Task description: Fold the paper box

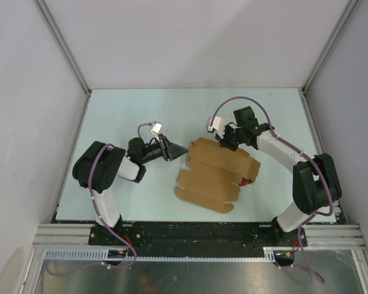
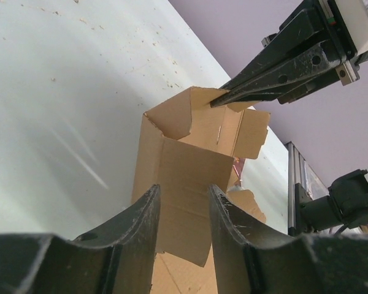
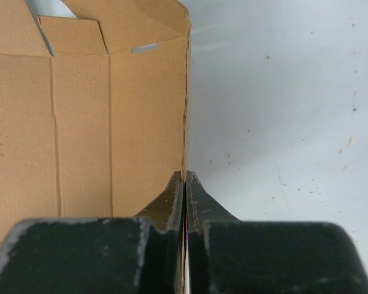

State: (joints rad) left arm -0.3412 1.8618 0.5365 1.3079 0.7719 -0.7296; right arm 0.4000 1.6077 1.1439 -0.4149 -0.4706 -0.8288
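The paper box (image 1: pixel 216 171) is a brown cardboard sheet lying mid-table, its far part raised into walls. My left gripper (image 1: pixel 180 150) is open at the box's left end. In the left wrist view the left gripper (image 2: pixel 184 191) frames a standing box panel (image 2: pixel 190 165) between its fingers; I cannot tell whether they touch it. My right gripper (image 1: pixel 223 143) is shut on the far wall's upper edge. In the right wrist view the right gripper (image 3: pixel 184 177) pinches the wall's edge (image 3: pixel 147 122). The right gripper also shows in the left wrist view (image 2: pixel 224 99) on the far flap.
A small red packet (image 1: pixel 246 181) peeks out from under the box's right side. The pale table (image 1: pixel 129 110) is bordered by grey walls at the back and sides. The arm bases and a metal rail (image 1: pixel 190 236) are at the near edge.
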